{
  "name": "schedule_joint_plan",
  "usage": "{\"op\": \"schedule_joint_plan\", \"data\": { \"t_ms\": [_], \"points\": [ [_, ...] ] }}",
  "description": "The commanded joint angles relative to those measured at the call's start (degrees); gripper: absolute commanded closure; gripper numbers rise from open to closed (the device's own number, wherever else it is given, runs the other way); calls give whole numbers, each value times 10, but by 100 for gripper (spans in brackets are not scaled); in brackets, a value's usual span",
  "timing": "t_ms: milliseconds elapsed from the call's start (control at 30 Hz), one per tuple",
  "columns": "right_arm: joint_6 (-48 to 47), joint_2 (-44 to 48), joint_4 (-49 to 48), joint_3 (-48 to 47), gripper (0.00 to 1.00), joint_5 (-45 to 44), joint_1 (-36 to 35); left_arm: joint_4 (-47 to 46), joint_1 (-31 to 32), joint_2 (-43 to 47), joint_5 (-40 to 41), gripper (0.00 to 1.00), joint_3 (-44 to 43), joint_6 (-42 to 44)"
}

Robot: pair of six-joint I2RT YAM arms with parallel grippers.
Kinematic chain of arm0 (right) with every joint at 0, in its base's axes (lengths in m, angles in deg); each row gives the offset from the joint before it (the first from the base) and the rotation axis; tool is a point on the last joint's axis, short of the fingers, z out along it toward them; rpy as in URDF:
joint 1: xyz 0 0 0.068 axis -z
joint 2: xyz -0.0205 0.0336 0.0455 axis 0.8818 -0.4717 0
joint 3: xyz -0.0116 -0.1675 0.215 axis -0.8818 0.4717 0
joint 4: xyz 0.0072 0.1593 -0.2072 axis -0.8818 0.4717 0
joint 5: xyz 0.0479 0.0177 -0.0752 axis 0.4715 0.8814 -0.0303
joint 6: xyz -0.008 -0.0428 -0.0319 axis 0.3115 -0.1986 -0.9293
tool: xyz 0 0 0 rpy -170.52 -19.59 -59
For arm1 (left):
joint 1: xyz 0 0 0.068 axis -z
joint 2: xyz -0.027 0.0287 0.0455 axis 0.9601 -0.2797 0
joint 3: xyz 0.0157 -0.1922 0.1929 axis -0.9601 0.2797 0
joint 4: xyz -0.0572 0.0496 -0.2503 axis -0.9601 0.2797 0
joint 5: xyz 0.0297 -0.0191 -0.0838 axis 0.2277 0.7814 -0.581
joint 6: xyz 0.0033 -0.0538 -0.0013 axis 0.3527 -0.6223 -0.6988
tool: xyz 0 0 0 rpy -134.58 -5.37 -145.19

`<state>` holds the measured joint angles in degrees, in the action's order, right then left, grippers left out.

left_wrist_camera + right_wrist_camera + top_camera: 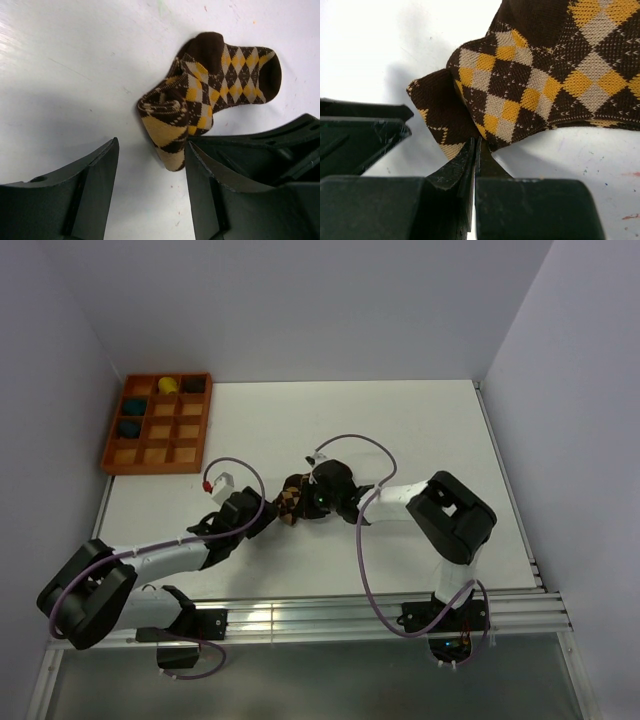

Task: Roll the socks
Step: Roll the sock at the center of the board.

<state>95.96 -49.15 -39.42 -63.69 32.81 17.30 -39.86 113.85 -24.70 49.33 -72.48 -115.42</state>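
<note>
A brown, yellow and beige argyle sock [291, 500] lies partly rolled at the table's middle, between my two grippers. In the left wrist view the sock [215, 80] has its rolled end towards me. My left gripper [152, 146] is open, low over the table, and the rolled end sits just inside its right finger [205, 175]. My right gripper [478, 144] is shut on the sock's edge [530, 95] and pinches a fold of it. In the top view the left gripper [271, 514] and the right gripper [304, 502] meet at the sock.
An orange-brown compartment tray [185, 430] stands at the back left. It holds a yellow rolled sock [167, 385], a dark one [193, 385] and two teal ones [135, 405]. White walls close in the table. A metal rail [350, 615] runs along the near edge.
</note>
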Motion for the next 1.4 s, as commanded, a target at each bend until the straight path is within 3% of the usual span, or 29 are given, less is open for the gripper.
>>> {"op": "schedule_joint_plan", "data": {
  "t_ms": [0, 567, 1000, 1100, 1367],
  "points": [
    [-42, -15, 67, -31, 100, -14, -7, -55, -16, -11, -6, 40, 9, -29],
    [-48, -33, 90, -64, 100, 3, -11, -123, -41, -89, -38, 47, 7, -34],
    [-50, -51, 101, -83, 100, 19, -11, -144, -41, -121, -48, 42, 12, -36],
    [-51, -52, 101, -85, 100, 22, -11, -126, -41, -127, -39, 47, 6, -39],
    [-68, -20, 78, -66, 100, 28, -11, -43, -41, -154, -23, 85, -33, -37]
  ]
}}
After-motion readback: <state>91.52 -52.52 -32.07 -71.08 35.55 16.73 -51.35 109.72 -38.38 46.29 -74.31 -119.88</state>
